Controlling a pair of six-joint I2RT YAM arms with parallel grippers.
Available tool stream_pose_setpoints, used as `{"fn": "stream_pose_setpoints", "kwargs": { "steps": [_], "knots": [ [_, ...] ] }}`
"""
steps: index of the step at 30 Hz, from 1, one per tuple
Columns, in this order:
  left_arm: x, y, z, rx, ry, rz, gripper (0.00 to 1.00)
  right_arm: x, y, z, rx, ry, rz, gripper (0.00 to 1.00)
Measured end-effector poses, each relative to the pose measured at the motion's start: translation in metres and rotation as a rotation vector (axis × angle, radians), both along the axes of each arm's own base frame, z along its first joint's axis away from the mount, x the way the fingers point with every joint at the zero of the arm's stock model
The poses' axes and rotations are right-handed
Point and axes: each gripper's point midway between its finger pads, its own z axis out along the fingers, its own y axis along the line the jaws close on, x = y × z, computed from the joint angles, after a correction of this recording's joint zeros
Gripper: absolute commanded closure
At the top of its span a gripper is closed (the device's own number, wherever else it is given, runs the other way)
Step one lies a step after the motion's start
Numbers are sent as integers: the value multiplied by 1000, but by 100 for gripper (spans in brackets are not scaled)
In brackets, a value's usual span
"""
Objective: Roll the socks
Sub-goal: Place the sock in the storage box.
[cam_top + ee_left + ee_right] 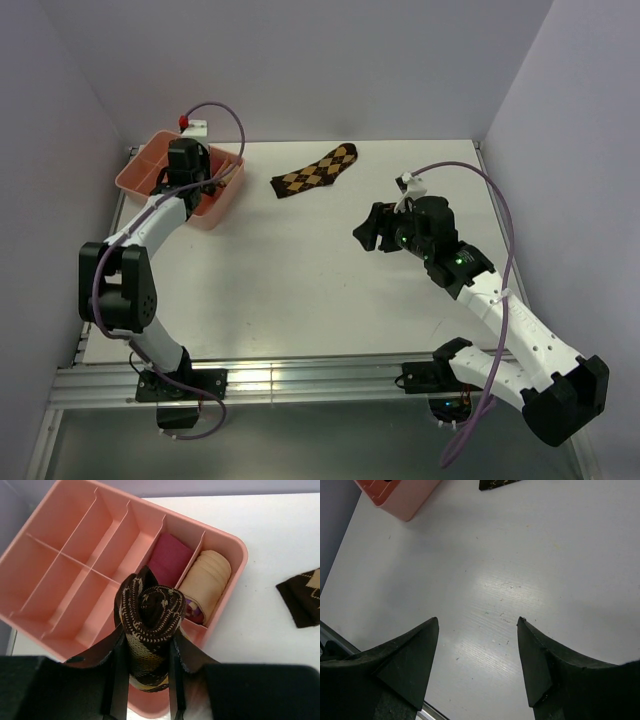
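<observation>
**One sock rolled and gripped over the tray, the other lying flat on the table**

Seen from above, a white table (300,280) holds a pink divided tray (140,175) at its far left corner. The left arm reaches out to this tray, with the left gripper (185,165) directly over it.

The left wrist camera shows the left gripper (147,645) with its two dark fingers (119,680) clamped on either side of a rolled sock (150,615). The sock is dark brown with a tan pattern, wound into a tight spiral, and its end faces the camera. It hangs over the near side of the tray. Which compartment lies beneath it cannot be made out.

Just past the rolled sock, a plain red roll (170,560) and a beige roll (205,580) lie in neighbouring compartments at one end of the tray. The other visible compartments show only bare pink plastic.

The flat sock (316,171) has brown and orange argyle diamonds. It lies unrolled on the table near the far edge, a short way right of the tray and apart from it.

The right gripper (368,232) hovers above the middle right of the table, well apart from both socks. Its wrist camera shows the right gripper (477,625) with jaws spread wide, only bare tabletop between them.
</observation>
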Motion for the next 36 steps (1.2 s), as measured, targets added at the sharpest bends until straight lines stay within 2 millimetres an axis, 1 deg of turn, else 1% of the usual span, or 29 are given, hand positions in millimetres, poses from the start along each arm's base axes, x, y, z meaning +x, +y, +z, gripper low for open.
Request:
{"fn": "stream_pose_setpoints", "kwargs": {
  "steps": [3,6,13,18,24,31,36],
  "knots": [
    [6,4,-3,53,-13,-49,100,0,0,0,-3,-1,0,29],
    [6,8,-11,94,-14,-79,100,0,-1,-2,-7,0,2,29],
    [10,1,-33,122,17,-174,100,0,0,-3,-9,3,2,29],
    [5,-5,-47,120,46,-224,100,0,0,-4,-10,6,2,30],
    [1,-5,-53,107,72,-249,100,1,0,-6,-13,10,1,30],
    [-10,-5,-80,86,183,-277,100,1,-1,-9,-20,19,-4,30],
    [-15,-5,-90,82,231,-293,100,2,-2,-9,-23,17,-5,30]
  ]
}}
